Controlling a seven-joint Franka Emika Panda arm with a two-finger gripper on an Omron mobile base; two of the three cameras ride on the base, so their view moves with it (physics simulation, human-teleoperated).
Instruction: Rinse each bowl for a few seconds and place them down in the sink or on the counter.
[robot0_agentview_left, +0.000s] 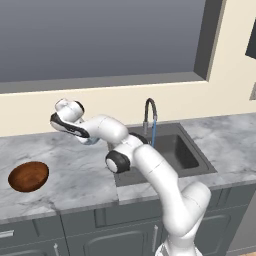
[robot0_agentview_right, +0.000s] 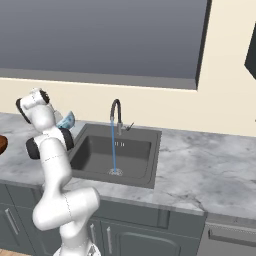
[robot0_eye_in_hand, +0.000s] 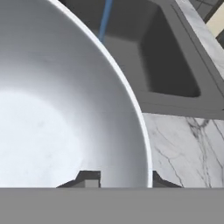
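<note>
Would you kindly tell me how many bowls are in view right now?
2. The pale bowl sits at the jaws over the counter left of the sink; the brown bowl rests farther left.

You won't find a single readable word, label, brand or number here, not on the counter (robot0_agentview_left: 75, 175), the sink (robot0_agentview_right: 95, 172), the faucet (robot0_agentview_right: 116, 112) or either bowl (robot0_eye_in_hand: 52, 109).

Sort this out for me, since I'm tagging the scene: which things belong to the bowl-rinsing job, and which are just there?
Job:
- pale bowl at the gripper
- brown bowl on the counter
- sink
- faucet, water running

Just there:
- window
- cabinet fronts
</note>
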